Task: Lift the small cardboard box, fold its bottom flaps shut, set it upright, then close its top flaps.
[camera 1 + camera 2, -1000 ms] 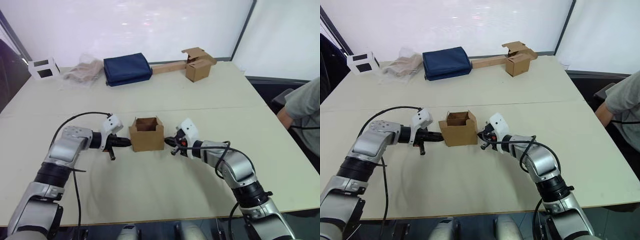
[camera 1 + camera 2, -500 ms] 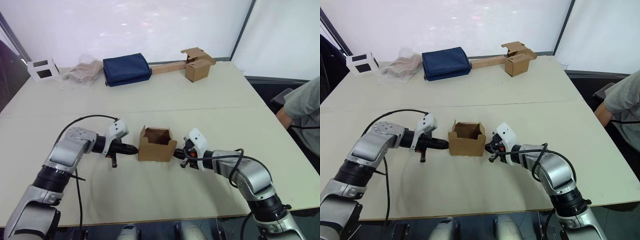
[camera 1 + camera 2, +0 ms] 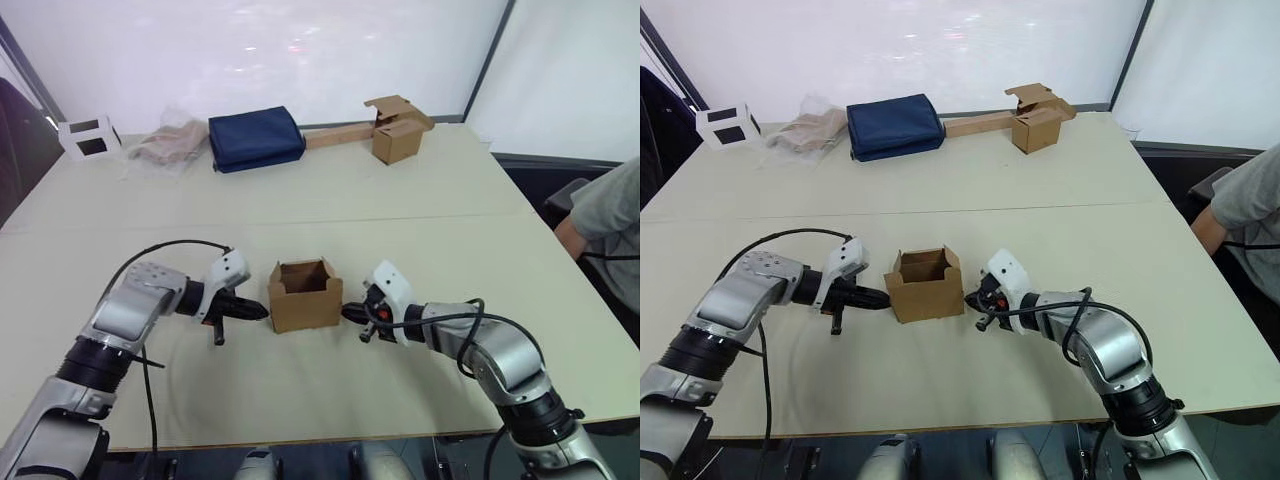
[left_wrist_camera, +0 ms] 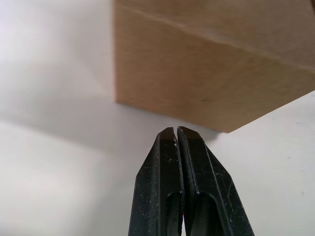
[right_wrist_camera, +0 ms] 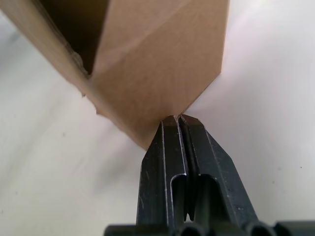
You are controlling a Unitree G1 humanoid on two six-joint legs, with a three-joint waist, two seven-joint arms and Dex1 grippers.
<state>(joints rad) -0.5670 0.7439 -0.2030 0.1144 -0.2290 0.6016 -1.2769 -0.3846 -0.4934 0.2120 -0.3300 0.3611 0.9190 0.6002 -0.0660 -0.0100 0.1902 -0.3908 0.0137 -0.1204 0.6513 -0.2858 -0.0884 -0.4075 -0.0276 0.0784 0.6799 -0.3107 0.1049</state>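
Head views: the small cardboard box [image 3: 304, 294] is standing near the middle of the worktop [image 3: 400, 200], its top flaps [image 3: 303, 276] raised and the mouth open. The left end effector [image 3: 257, 312] is pointing at the box from 9 o'clock, the right end effector [image 3: 349, 314] from 3 o'clock. A second brown box [image 3: 397, 138] is lying far off toward 1 o'clock.

Left wrist view: the left end effector's fingers [image 4: 167, 191] are pressed together, empty, tips just short of the box wall [image 4: 206, 64].

Right wrist view: the right end effector's fingers [image 5: 194, 162] are likewise pressed together, holding nothing, tips touching the box's corner edge [image 5: 162, 83].

Hazard: with neither end effector gripping, uneven pressing would probably slide, spin or tip the light box rather than raise it.
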